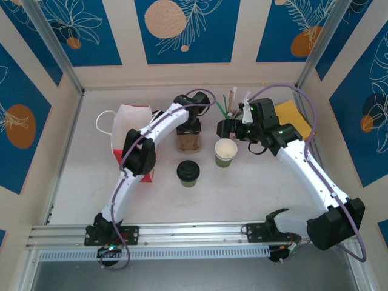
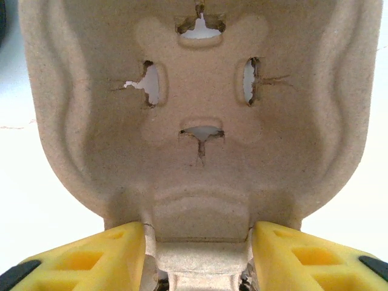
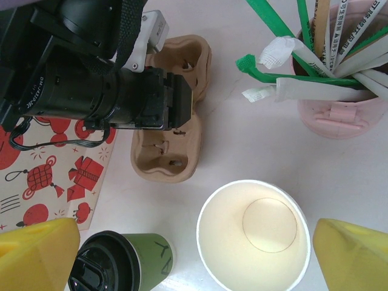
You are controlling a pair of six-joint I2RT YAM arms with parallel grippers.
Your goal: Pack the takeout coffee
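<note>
The takeout coffee (image 1: 188, 173), a green cup with a black lid, stands upright at the table's middle and shows at the lower left of the right wrist view (image 3: 115, 267). Just behind it lies a brown cardboard cup carrier (image 1: 188, 143) (image 2: 200, 121) (image 3: 167, 151). My left gripper (image 1: 189, 124) (image 2: 199, 257) is shut on the carrier's central ridge, its yellow fingers (image 2: 109, 254) pressed against both sides. My right gripper (image 1: 227, 128) (image 3: 194, 260) hangs open above a lidless green cup (image 1: 225, 151) (image 3: 254, 236) with a white inside, to the right of the coffee.
A white and red paper bag (image 1: 130, 130) (image 3: 48, 176) lies at the left, under the left arm. A pink holder of straws and stirrers (image 1: 233, 106) (image 3: 339, 115) stands behind the cups. A yellow envelope (image 1: 294, 118) lies at the back right.
</note>
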